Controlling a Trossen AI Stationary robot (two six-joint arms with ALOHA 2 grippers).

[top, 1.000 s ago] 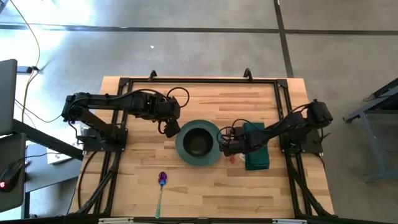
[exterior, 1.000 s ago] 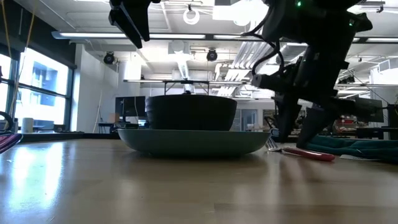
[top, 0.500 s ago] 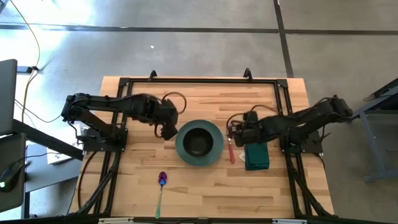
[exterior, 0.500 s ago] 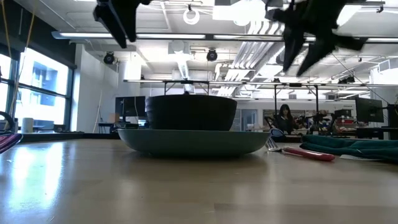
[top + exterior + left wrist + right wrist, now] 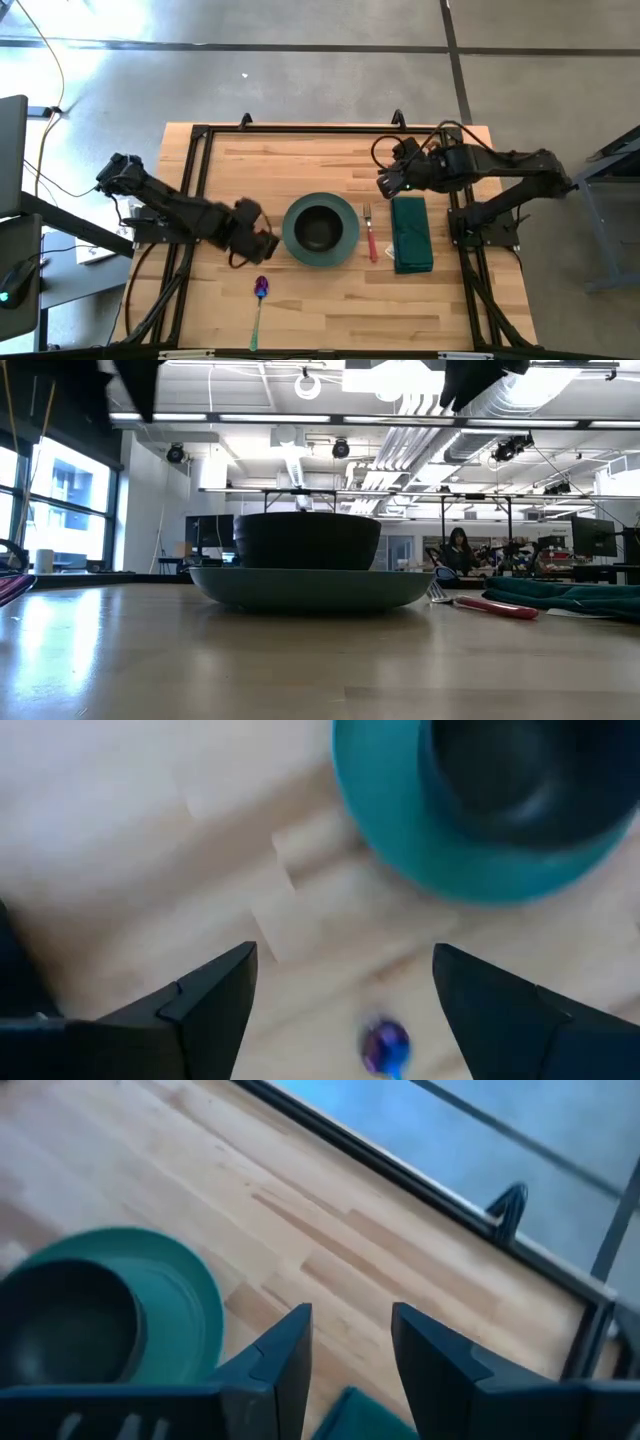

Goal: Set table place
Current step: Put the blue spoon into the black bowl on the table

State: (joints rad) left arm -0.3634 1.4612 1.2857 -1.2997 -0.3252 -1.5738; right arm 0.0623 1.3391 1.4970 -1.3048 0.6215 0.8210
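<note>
The left gripper (image 5: 262, 243) hangs wide open and empty, a blurred purple-bowled spoon (image 5: 385, 1046) just ahead and the round teal plate (image 5: 320, 231) with its dark bowl (image 5: 319, 227) beside. The right gripper (image 5: 385, 184), parted and empty, hovers over bare planks of the table (image 5: 330, 300) beyond fork (image 5: 371, 232) and folded green napkin (image 5: 411, 233).

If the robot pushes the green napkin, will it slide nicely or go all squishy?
Probably squishy. The green napkin looks like soft folded cloth, so a push would likely bunch or unfold it rather than slide it whole. It lies flat on the table, so it should not roll or tip.
</note>
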